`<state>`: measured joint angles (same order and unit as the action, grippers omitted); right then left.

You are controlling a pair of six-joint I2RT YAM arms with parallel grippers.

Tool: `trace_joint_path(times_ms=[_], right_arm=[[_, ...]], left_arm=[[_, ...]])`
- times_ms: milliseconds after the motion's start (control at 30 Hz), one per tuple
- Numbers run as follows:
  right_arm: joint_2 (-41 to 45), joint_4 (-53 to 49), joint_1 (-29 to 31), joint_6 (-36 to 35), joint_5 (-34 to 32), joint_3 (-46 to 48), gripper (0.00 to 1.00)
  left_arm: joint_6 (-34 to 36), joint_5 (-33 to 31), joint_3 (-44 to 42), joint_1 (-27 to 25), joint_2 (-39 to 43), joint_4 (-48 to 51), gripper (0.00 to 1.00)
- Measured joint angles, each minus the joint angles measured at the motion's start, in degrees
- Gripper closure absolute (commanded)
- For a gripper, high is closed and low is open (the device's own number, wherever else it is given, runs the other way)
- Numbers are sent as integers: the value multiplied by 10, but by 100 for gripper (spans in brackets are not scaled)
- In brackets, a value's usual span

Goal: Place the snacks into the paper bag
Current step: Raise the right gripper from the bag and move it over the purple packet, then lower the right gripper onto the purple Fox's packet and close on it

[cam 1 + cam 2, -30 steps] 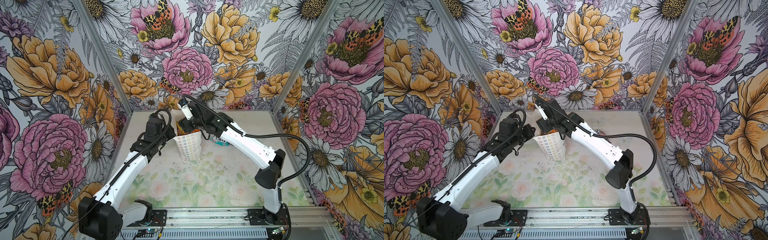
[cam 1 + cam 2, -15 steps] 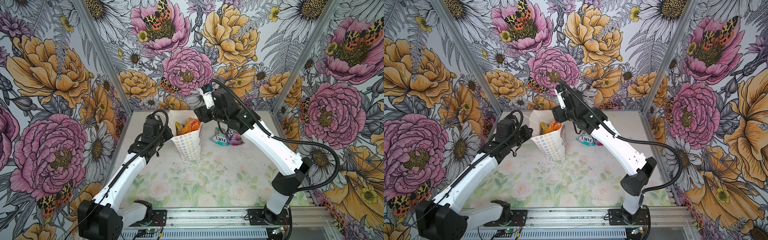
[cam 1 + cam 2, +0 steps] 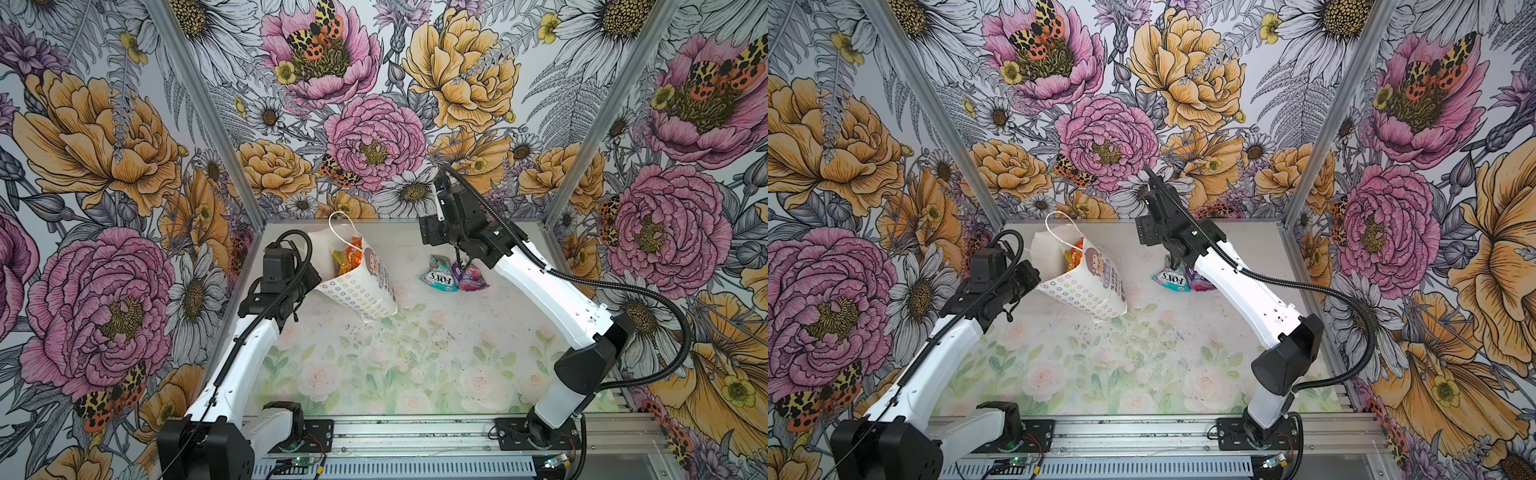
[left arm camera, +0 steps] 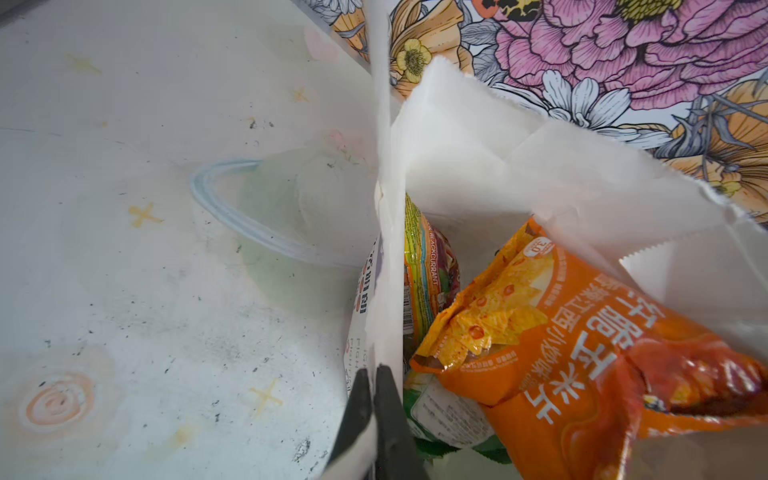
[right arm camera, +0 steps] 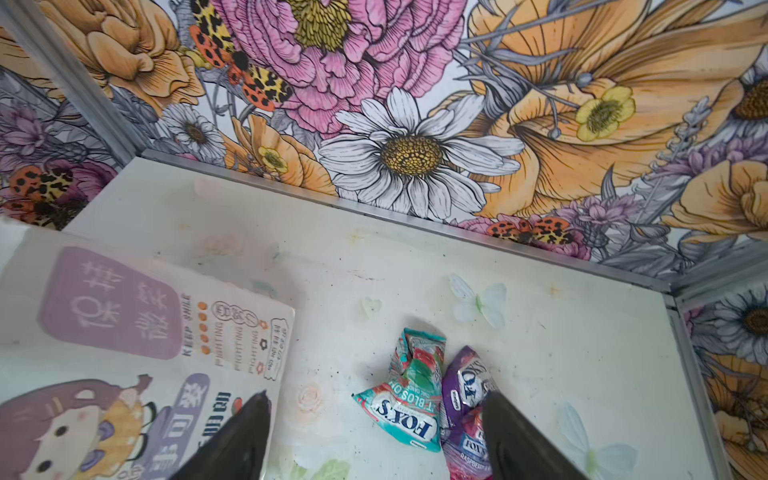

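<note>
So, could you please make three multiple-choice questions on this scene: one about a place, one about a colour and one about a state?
1. Where does the teal packet lie, relative to the paper bag?
A) inside it
B) outside it, on the table, beside the purple packet
C) underneath it

2. What colour is the largest packet seen inside the bag?
A) orange
B) blue
C) black

3. How do the jaws of the left gripper stand?
A) wide open
B) shut on the bag's rim
C) shut on a packet

Answers:
1 B, since both top views show it on the table next to the purple one, clear of the bag.
2 A, since the left wrist view shows an orange wrapper filling the bag's mouth.
3 B, since the left wrist view shows the paper edge pinched between them.
</note>
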<state>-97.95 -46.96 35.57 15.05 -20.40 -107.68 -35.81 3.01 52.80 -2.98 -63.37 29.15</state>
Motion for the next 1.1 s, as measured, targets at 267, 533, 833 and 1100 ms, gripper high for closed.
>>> trace_joint_path(times_ms=[267,533,833,1100], right_arm=[[-5,0,-41,34,-19,56,13],[-21,0,-99,64,10,110,12],[-78,0,-176,94,99,134,3],[-113,0,-217,93,150,137,3]], left_arm=[[9,-3,0,5,-1,7,100],[8,1,20,-12,-1,11,100],[9,1,55,-45,-7,28,100],[13,-2,97,-80,-39,31,100]])
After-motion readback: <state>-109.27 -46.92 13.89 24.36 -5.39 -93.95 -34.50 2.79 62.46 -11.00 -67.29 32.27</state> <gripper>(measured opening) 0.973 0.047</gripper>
